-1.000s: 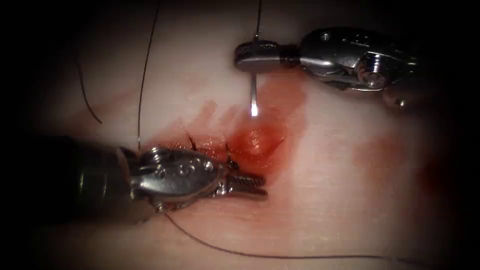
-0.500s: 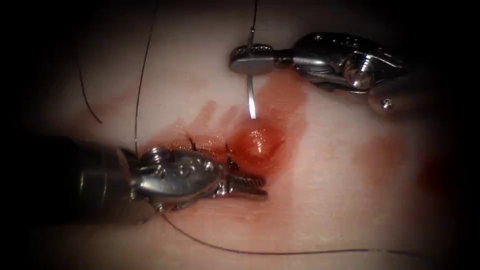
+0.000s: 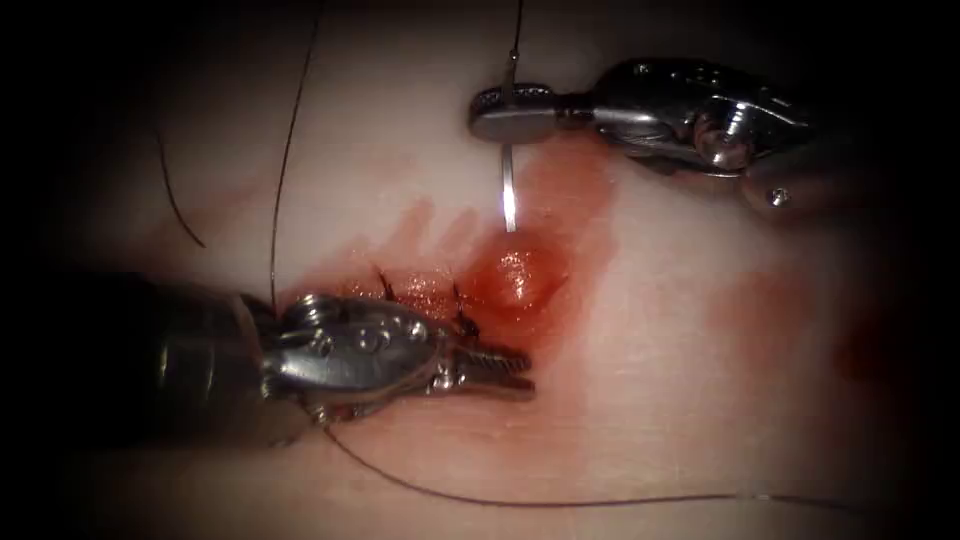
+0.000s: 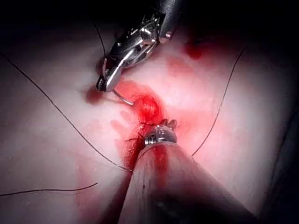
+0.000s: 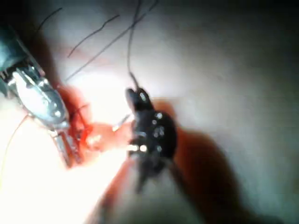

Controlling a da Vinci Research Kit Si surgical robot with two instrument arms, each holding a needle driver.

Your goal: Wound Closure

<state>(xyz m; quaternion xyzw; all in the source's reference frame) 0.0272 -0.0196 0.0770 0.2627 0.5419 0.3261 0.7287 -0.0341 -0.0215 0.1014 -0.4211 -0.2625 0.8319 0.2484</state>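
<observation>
Over the cut: two stitches placed, right end unclosed.
Right tool: clamps needle, tip at the wound edge.
Left tool: jaws slightly open, empty.

The scene is lit by one bright source aimed at the frame centre of the endoscope view; brightness falls off toward all four edges. The corners and the left and right margins are near black. No wall, floor, furniture or window can be made out. The lit centre carries specular highlights on wet and metallic surfaces. Soft shadows lie at lower left and upper right.
</observation>
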